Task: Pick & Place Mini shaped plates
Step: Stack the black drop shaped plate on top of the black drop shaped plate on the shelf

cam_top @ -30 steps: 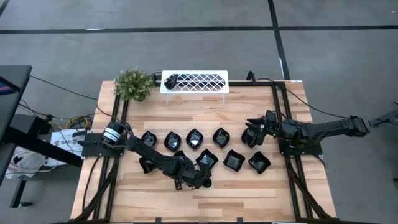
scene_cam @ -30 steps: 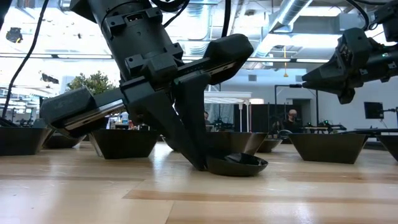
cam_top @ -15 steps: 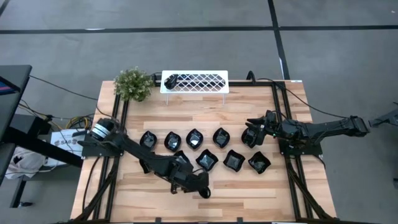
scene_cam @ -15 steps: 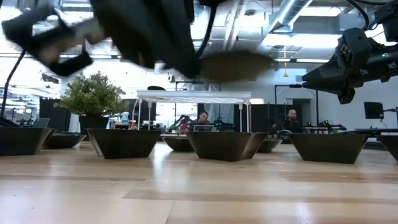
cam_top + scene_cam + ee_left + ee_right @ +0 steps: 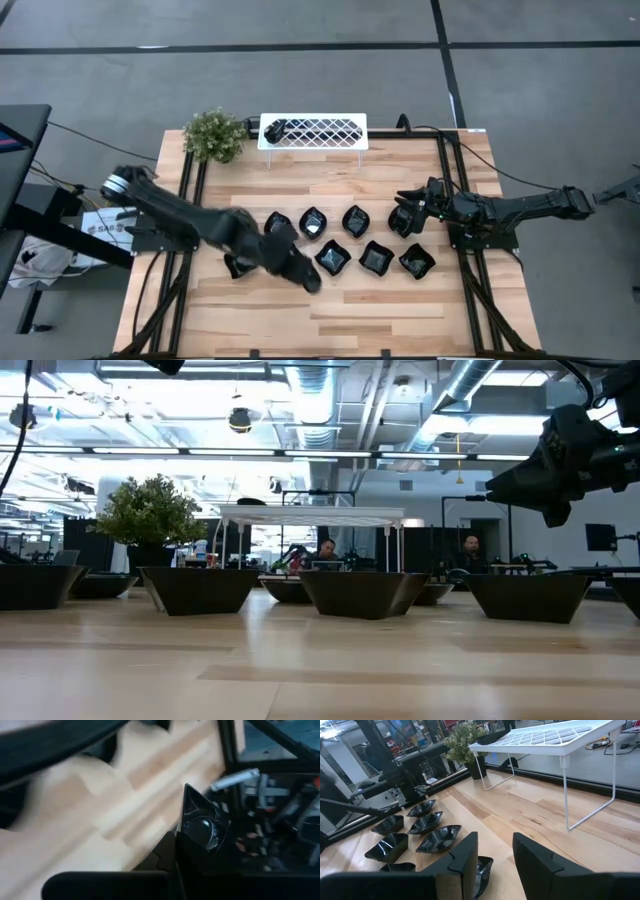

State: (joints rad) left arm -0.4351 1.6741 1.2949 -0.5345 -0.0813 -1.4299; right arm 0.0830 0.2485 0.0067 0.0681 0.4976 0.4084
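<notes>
Several glossy black mini plates [image 5: 356,220] sit in two rows on the wooden table, and another lies on the white rack [image 5: 313,132]. My left gripper [image 5: 308,278] hangs over the near row, shut on one pointed plate [image 5: 202,827]. It is above the top of the low view. My right gripper [image 5: 492,855] hovers open at the right end of the far row [image 5: 408,208], above a plate [image 5: 482,870] without touching it. My left gripper pinches the pointed plate between its two fingers at the plate's broad end [image 5: 182,847]; the gripper body hides the exact spot. The plate's pointed tip [image 5: 186,787] sticks out past the fingers. The plate is lifted clear of the table.
A small green plant [image 5: 213,135] stands at the far left corner beside the rack. Black frame rails [image 5: 452,180] run along the table's left and right sides. Bare wood [image 5: 330,320] lies along the near edge.
My left gripper has risen steeply from the table near the front edge, out of the low view, and has drawn back toward the rows. Its wrist has rolled. The plate, which lay on the wood, has come up with it and hangs clear.
</notes>
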